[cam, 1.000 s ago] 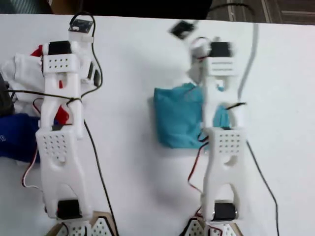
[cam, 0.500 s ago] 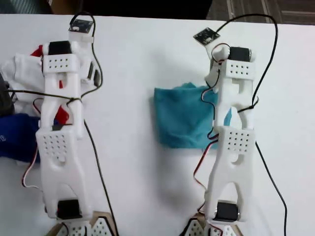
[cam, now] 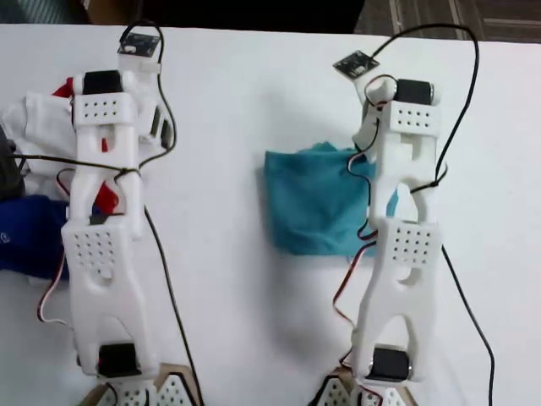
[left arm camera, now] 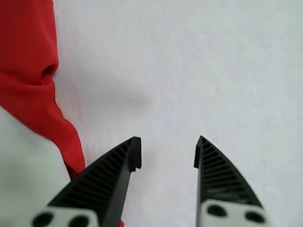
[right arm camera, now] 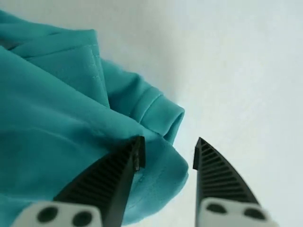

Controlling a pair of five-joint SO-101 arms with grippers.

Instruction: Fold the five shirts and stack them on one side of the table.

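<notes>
A folded teal shirt point(cam: 314, 201) lies in the middle of the white table point(cam: 237, 93), partly under the right arm point(cam: 397, 211). In the right wrist view my right gripper point(right arm camera: 166, 156) is open, hanging over the teal shirt's point(right arm camera: 71, 127) folded corner, one finger above the cloth and one above bare table. My left gripper point(left arm camera: 165, 153) is open over bare table beside a red shirt point(left arm camera: 33, 80). In the high view the left arm point(cam: 106, 194) lies over a pile with a white shirt point(cam: 38, 127), the red shirt point(cam: 106, 196) and a blue shirt point(cam: 25, 237).
The unfolded pile sits at the table's left edge. Black and red cables point(cam: 165, 279) trail along both arms. The table's far edge point(cam: 254, 30) borders a dark floor. Bare white surface lies between the arms and to the right of the right arm.
The right arm swung a little to the right over the teal shirt and has settled. The left arm and the pile stayed still.
</notes>
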